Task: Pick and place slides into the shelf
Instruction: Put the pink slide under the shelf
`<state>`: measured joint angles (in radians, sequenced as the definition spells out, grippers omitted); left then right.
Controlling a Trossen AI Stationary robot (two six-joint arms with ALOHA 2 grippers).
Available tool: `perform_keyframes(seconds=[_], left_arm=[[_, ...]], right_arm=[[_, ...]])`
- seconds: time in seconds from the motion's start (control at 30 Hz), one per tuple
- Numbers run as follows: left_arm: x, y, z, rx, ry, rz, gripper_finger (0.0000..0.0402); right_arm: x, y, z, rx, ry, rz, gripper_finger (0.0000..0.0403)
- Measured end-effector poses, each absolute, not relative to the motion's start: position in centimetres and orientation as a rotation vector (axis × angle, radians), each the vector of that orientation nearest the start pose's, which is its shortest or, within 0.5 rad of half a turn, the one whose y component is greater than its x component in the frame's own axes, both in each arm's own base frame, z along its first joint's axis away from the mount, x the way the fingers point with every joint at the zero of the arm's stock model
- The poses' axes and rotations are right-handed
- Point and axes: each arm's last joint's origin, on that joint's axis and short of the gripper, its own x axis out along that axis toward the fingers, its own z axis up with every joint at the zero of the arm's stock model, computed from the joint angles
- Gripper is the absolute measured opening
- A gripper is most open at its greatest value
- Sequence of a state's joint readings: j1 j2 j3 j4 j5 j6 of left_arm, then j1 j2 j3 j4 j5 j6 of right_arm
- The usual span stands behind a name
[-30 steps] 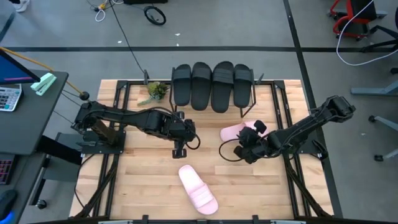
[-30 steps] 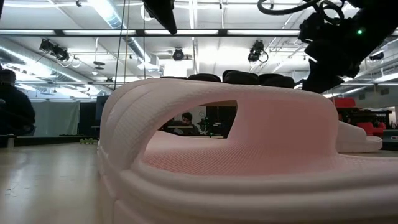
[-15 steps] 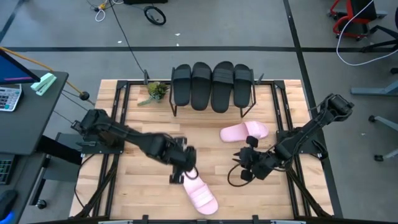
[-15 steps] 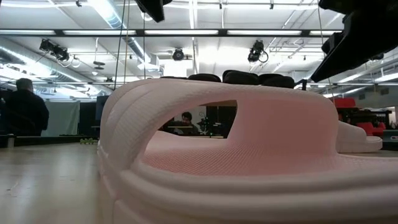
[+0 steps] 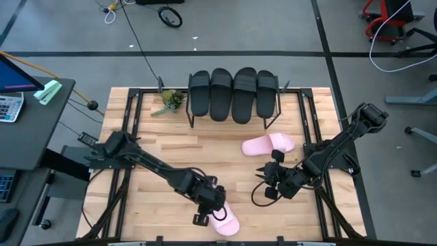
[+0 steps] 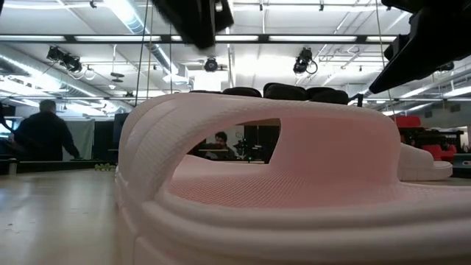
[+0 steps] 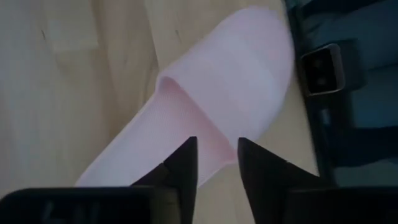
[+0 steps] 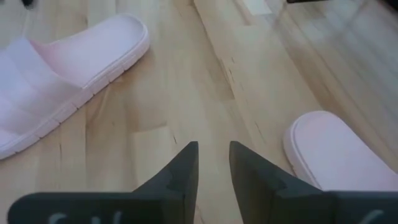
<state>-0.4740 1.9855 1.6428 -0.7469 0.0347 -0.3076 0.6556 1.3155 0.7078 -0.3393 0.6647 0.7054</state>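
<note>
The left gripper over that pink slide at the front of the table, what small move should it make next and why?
Probably lower the left gripper a little and close on the near pink slide. In the left wrist view its fingers stand apart right above the slide's side edge, with nothing held. The four black slides already sit on the shelf, so the pink ones remain.

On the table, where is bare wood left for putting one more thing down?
Bare patches: the strip between the shelf and the left arm, and the near left corner. The right gripper hovers over bare wood beside the far pink slide. Crowded: the near edge, where the left gripper hangs over the near pink slide.
</note>
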Motion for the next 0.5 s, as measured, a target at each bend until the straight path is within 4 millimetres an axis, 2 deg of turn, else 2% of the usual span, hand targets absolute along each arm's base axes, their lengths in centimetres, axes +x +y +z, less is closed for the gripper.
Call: perform_keyframes(seconds=[0.23,0.5], left_arm=[[38.7,-19.6,20.3,-0.051,1.184,-0.303,0.0183],[39.3,-20.3,20.6,-0.128,1.130,-0.439,0.0209]], right_arm=[[20.2,13.4,19.5,0.132,0.684,-0.274,0.0096],[20.2,13.4,19.5,0.134,0.684,-0.276,0.0095]])
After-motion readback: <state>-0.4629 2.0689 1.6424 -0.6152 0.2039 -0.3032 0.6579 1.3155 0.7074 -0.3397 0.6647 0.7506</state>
